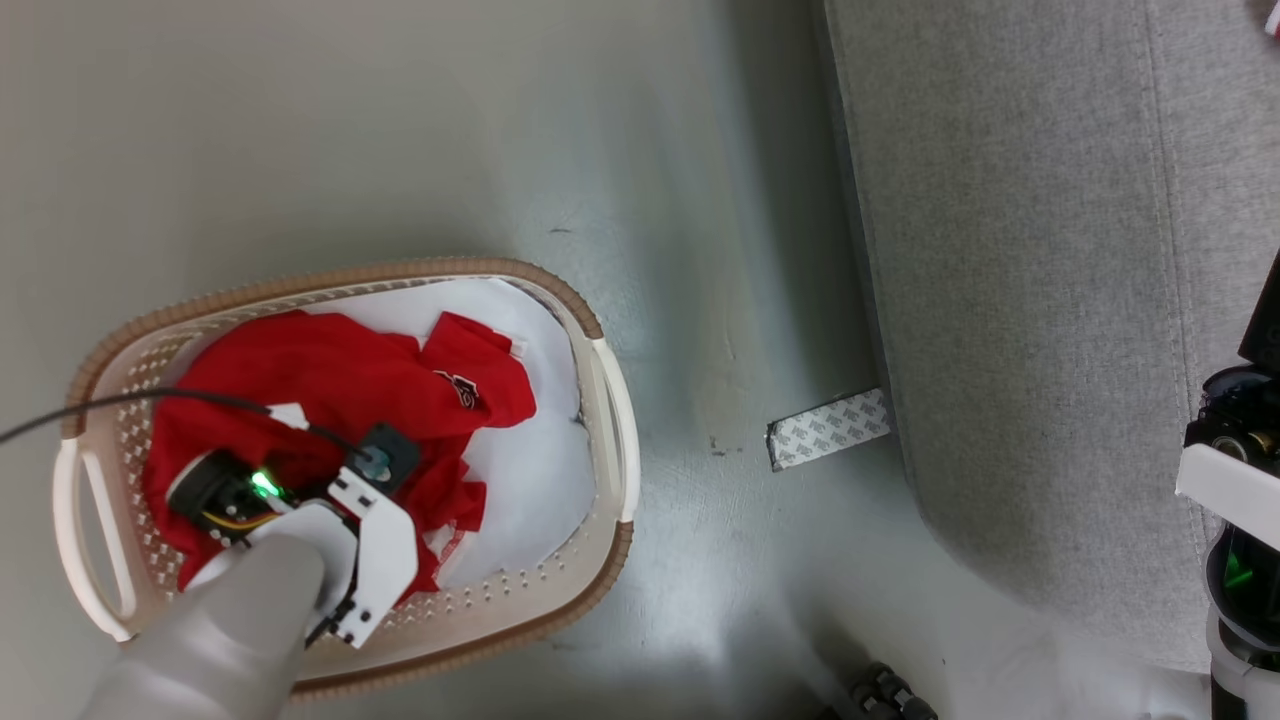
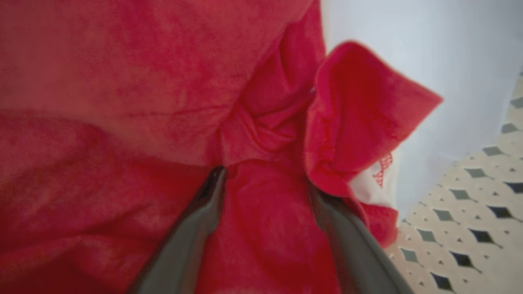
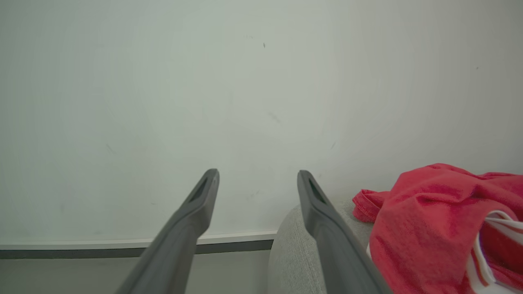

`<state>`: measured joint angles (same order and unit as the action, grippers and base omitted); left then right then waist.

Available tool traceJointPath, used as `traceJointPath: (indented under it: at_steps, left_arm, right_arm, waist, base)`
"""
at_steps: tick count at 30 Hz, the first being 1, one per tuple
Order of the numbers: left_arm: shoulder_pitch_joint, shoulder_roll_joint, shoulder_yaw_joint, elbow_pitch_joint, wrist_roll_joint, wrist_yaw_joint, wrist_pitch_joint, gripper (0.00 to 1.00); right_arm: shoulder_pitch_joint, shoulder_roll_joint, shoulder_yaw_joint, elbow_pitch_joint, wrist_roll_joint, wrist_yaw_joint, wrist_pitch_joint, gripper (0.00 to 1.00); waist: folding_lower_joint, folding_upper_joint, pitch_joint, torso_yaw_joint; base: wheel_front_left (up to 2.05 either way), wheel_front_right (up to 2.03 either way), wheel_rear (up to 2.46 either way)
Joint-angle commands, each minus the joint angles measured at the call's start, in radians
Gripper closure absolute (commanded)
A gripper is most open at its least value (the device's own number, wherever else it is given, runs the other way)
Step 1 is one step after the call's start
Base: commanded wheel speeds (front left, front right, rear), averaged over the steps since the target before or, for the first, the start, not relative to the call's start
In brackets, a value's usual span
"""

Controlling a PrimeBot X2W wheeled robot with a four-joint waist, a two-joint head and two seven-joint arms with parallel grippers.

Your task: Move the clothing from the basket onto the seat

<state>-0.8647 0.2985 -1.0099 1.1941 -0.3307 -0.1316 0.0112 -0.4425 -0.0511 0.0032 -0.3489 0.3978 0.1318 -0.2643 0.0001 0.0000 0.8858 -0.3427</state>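
The white basket (image 1: 560, 290) with a brown rim stands on the floor at the lower left. In it lies the crumpled red clothing (image 1: 340, 380) with a small dark label (image 1: 462, 388), on a pale pad (image 1: 530, 470). My left wrist (image 1: 370, 530) reaches down into the basket. My left gripper (image 2: 265, 179) is open, its fingers pushed into the red clothing (image 2: 122, 102) with a fold between them. The grey seat (image 1: 1050, 300) takes up the right side. My right gripper (image 3: 257, 175) is open and holds nothing, beside another red garment (image 3: 429, 220) lying on the seat (image 3: 294, 253).
A printed strip of tape (image 1: 828, 428) lies on the floor against the seat's base. A dark cable (image 1: 150, 398) runs over the basket to my left wrist. My right arm's body (image 1: 1235, 470) shows at the right edge. A pale wall with baseboard (image 3: 122, 245) faces the right gripper.
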Motion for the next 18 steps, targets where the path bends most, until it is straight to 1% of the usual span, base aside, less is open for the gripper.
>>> traceJointPath:
  at_steps: [1,2,3,4,5,6,13,18]
  left_arm:
    - [0.001,0.010,-0.010,0.017,-0.011,0.002,0.013,0.00]
    - [0.001,0.009,-0.016,0.021,-0.023,0.002,0.014,0.00]
    - [-0.001,0.010,-0.019,0.026,-0.034,0.002,0.017,0.18]
    - [-0.003,0.012,-0.024,0.029,-0.038,0.002,0.016,0.52]
    - [-0.004,0.014,-0.030,0.031,-0.041,0.002,0.012,0.92]
    - [-0.004,0.015,-0.035,0.033,-0.046,0.002,0.008,1.00]
    - [-0.009,0.016,-0.062,0.035,-0.086,0.002,-0.054,1.00]
    - [0.009,0.001,-0.075,0.042,-0.118,0.002,-0.077,1.00]
  right_arm:
    - [0.005,0.001,0.001,-0.001,0.010,-0.002,0.000,0.00]
    - [0.006,0.001,0.003,-0.001,0.008,-0.002,0.000,0.00]
    - [0.007,0.001,0.004,-0.001,0.007,-0.002,0.000,0.00]
    - [0.008,0.001,0.005,-0.001,0.004,-0.002,0.000,0.00]
    - [0.008,0.001,0.007,0.001,0.001,-0.002,0.000,0.00]
    - [0.008,0.001,0.008,0.003,0.000,-0.002,0.000,0.00]
    - [0.001,0.001,0.012,0.021,-0.007,-0.002,0.000,0.00]
    - [-0.001,0.001,0.019,0.044,-0.013,-0.002,0.000,0.00]
  waist:
    - [-0.0001,0.0000,0.012,-0.006]
    - [-0.0001,0.0000,0.015,-0.006]
    - [-0.0001,0.0000,0.017,-0.006]
    - [-0.0001,0.0000,0.019,-0.005]
    - [-0.0001,0.0000,0.021,-0.004]
    - [-0.0001,0.0000,0.021,-0.003]
    - [-0.0001,0.0000,-0.006,-0.003]
    - [-0.0001,0.0000,-0.061,0.002]
  base:
    - [0.01,0.01,0.01]
    - [0.05,0.05,0.05]
    - [0.05,0.05,0.05]
    - [0.04,0.04,0.04]
    - [0.01,0.01,0.01]
    - [0.00,0.00,0.00]
    - [0.00,0.00,0.00]
    - [0.00,0.00,0.00]
